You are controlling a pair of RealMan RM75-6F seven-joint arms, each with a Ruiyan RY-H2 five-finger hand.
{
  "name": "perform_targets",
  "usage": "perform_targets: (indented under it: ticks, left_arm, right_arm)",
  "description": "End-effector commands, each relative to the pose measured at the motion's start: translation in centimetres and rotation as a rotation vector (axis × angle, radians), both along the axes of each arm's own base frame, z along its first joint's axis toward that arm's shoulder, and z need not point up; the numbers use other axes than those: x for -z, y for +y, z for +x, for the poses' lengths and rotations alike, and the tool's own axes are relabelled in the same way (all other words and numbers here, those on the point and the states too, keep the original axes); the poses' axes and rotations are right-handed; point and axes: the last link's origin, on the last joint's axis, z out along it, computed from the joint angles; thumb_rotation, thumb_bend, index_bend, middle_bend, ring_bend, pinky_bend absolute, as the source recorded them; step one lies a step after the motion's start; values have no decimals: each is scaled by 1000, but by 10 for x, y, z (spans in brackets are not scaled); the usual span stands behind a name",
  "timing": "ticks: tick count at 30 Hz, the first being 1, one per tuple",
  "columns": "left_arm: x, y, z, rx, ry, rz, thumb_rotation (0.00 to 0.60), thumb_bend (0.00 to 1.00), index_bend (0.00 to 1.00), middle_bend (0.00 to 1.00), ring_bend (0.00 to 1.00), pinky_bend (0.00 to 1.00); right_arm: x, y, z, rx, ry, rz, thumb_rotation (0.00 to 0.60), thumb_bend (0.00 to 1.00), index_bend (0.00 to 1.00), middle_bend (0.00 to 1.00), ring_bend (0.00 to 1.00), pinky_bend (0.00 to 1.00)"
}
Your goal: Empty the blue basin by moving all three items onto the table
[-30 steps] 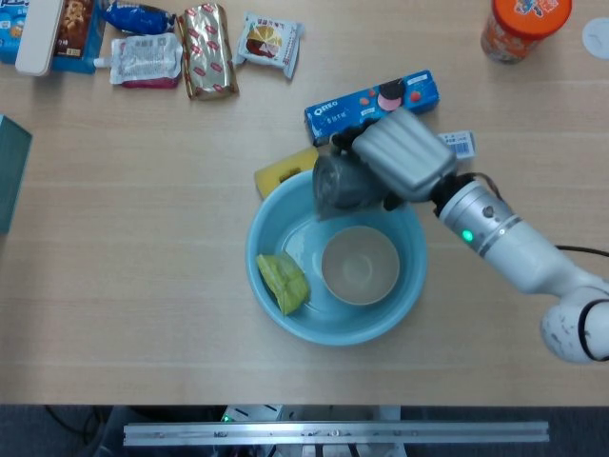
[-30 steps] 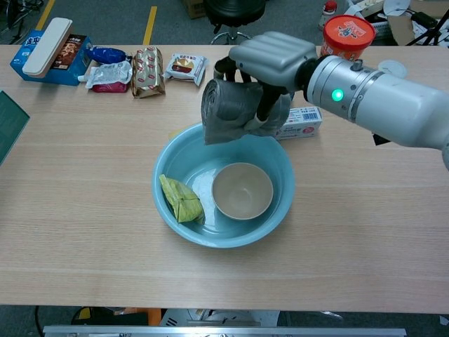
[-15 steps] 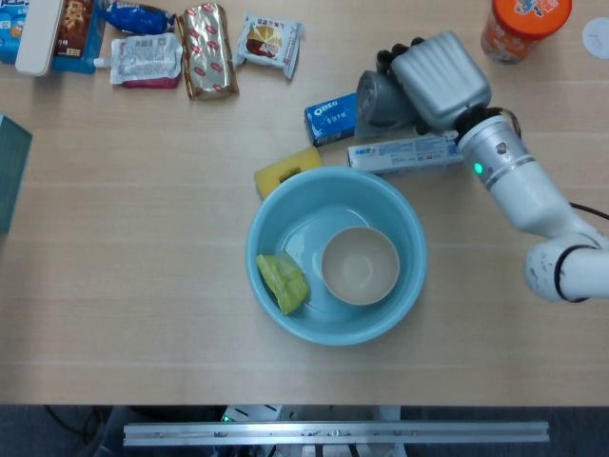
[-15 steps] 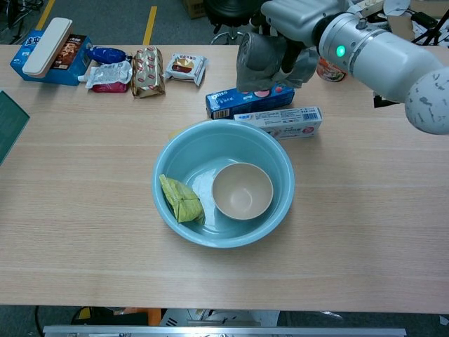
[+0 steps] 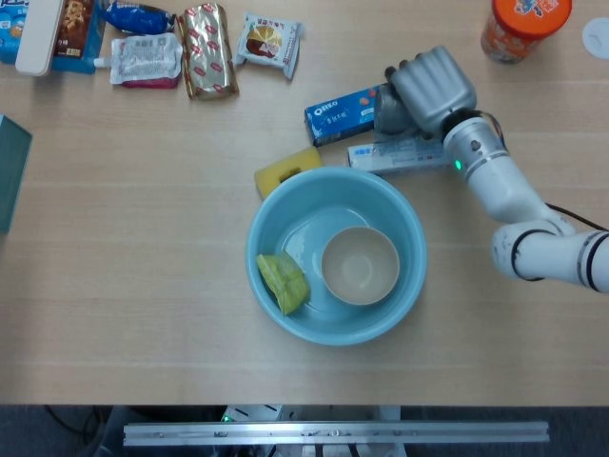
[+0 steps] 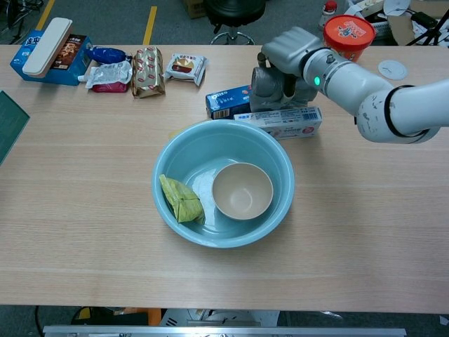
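In the blue basin (image 6: 223,140) at frame centre, a beige bowl (image 6: 242,191) and a yellow-green packet (image 6: 181,199) are left. Above it, a roll of grey plastic bags is grasped by the right robot hand (image 5: 430,88) over two boxes; if released there, it could tip. The wooden desk (image 6: 84,182) is crowded with snacks along its upper edge; beyond, a chair base is seen.

My right hand (image 6: 284,60) grips a roll of grey plastic bags above the blue cookie box (image 6: 228,102) and the toothpaste box (image 6: 283,122). The blue basin (image 6: 168,158) contains a beige bowl (image 6: 242,191) and a green packet (image 6: 181,199).
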Motion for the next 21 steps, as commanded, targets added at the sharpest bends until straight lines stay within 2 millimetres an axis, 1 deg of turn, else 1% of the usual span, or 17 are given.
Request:
perform_targets:
  ticks: [1,5,9,11,12,14,16,19,21]
  left_arm:
    - [0,1,0,3,0,-1,600,427,435,391,322,235]
    - [1,3,0,4,1,-5,600,427,435,391,322,234]
    - [4,7,2,13,1,-14,600,427,435,392,322,234]
    - [6,8,3,20,-1,-18,600,427,435,391,322,234]
    - [6,9,4,24,-2,-20,600,427,435,391,322,234]
    - [7,10,6,33,-4,-23,600,427,435,391,322,234]
    - [8,10,8,40,-5,-23,600,426,435,391,322,234]
    - [7,9,8,38,-3,-20,600,427,435,391,322,233]
    - [6,9,7,36,0,-17,600,427,435,391,322,232]
  right_arm:
    - [3,4,-8,14,13,21,600,301,758,702,718,814]
    - [-4,14,-14,17,2,43,600,301,758,702,716,814]
    - [-21,24,-24,27,9,62,600,300,749,687,693,814]
    - [-31,28,-30,46,36,68,600,296,654,621,638,796]
    - [-35,29,-32,55,52,69,600,293,555,555,586,762]
    - [-43,32,-34,89,69,75,600,290,310,383,445,654]
    - [-50,34,-32,111,75,78,600,288,153,275,346,574]
    - [-60,36,-27,108,90,70,600,283,18,181,260,501]
    - [-64,37,-24,102,84,63,600,276,0,161,237,481]
